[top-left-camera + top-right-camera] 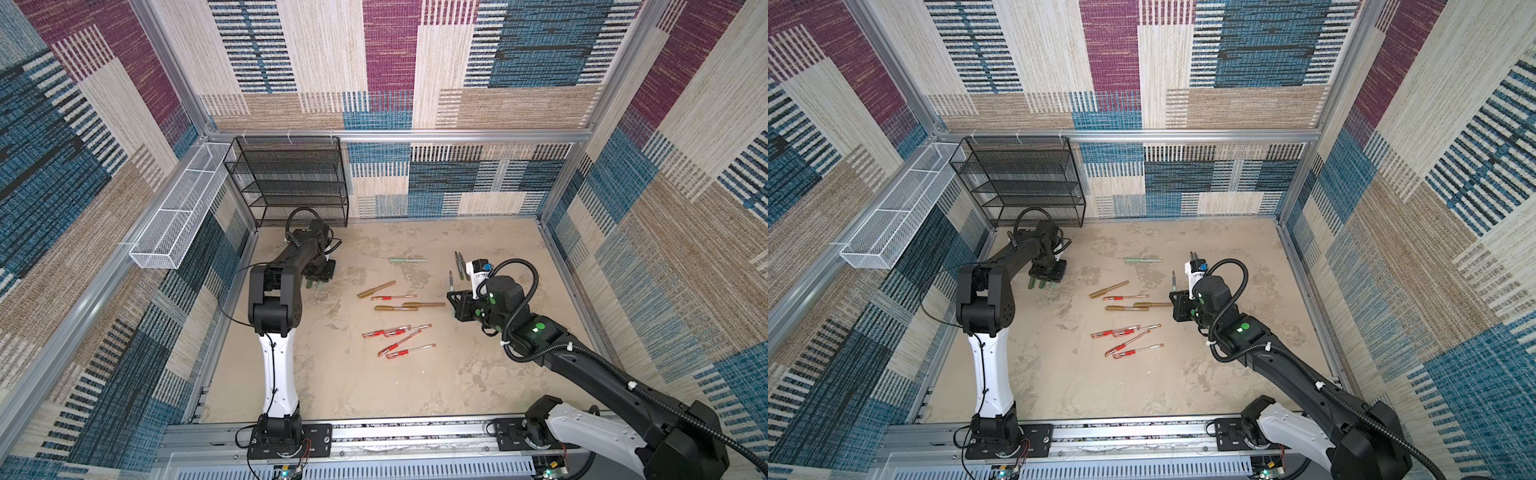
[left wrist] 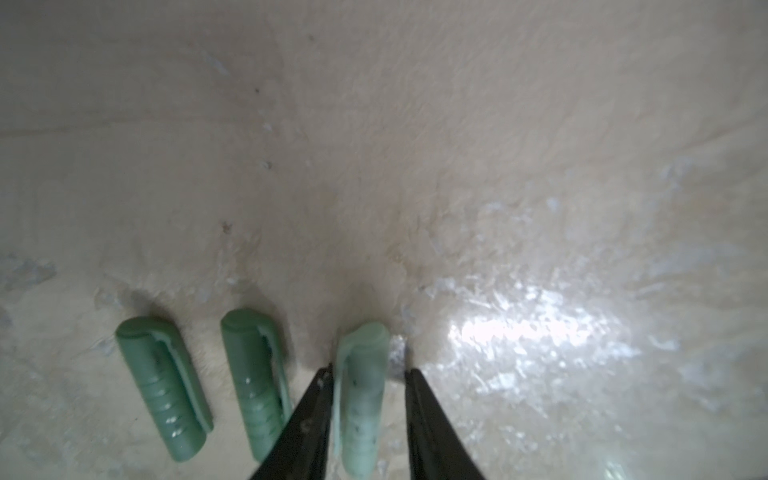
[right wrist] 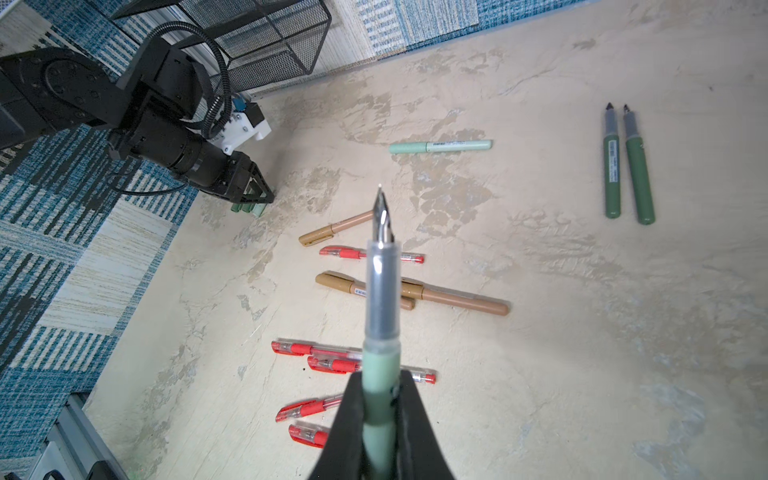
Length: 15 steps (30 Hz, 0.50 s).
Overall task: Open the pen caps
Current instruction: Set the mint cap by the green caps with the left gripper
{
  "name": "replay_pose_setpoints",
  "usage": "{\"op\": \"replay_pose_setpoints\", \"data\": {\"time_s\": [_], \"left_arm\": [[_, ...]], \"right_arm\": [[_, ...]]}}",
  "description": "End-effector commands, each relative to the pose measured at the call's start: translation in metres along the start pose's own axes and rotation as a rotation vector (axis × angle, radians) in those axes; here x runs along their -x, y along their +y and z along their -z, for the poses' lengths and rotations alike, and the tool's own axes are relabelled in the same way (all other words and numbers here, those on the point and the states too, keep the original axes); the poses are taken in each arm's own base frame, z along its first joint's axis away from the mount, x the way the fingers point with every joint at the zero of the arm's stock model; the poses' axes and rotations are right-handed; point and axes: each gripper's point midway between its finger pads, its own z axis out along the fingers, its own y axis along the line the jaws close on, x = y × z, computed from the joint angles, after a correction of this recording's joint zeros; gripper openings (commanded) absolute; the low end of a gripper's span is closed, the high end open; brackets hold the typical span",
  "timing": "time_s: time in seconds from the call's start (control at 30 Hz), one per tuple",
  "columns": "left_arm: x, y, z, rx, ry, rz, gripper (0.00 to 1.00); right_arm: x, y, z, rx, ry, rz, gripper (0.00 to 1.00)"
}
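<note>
Pale green plastic between the fingertips of the left gripper [image 2: 369, 369]: a pen cap [image 2: 360, 399], flat on the beige tabletop [image 2: 415, 124], lengthwise along the fingers. Jaws spread, not pinching: one black finger [image 2: 309, 411] right against the clip edge, a clear gap before the opposite finger. Just outside the touching finger, a second green cap [image 2: 255, 374], darker. Farther out on that side, a third green cap [image 2: 164, 382], apart from the second and roughly parallel to it. All three loose, off their pens.

Right gripper [image 3: 380, 376] pressed together on the pale green barrel of an uncapped fountain pen [image 3: 382, 291], clear grip section and steel nib sticking out past the fingertips, held clear of the tabletop. Below and beyond that nib: three gold pens [image 3: 453, 297] and five red gel pens [image 3: 332, 365], caps on, scattered close together. Farther out from the tips, a pale green pen [image 3: 440, 146], capped, lying alone. Well off to one side of the gripper, two dark green pen bodies [image 3: 612, 166], uncapped, side by side, tips the same way.
</note>
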Motion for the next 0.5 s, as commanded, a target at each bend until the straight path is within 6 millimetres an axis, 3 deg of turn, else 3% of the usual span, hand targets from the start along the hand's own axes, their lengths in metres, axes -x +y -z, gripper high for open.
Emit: {"op": "replay_pose_setpoints", "data": {"time_s": [0.0, 0.27, 0.47], "left_arm": [[0.003, -0.003, 0.027, -0.030, -0.046, 0.027, 0.39], [-0.005, -0.011, 0.092, -0.092, -0.202, 0.046, 0.48], [-0.025, -0.017, 0.134, -0.143, -0.342, 0.036, 0.64]], "right_arm": [[0.009, -0.005, -0.002, -0.011, 0.012, 0.038, 0.00], [0.031, -0.035, -0.019, -0.061, 0.082, 0.073, 0.00], [0.051, -0.063, -0.032, -0.114, 0.113, 0.073, 0.00]]}}
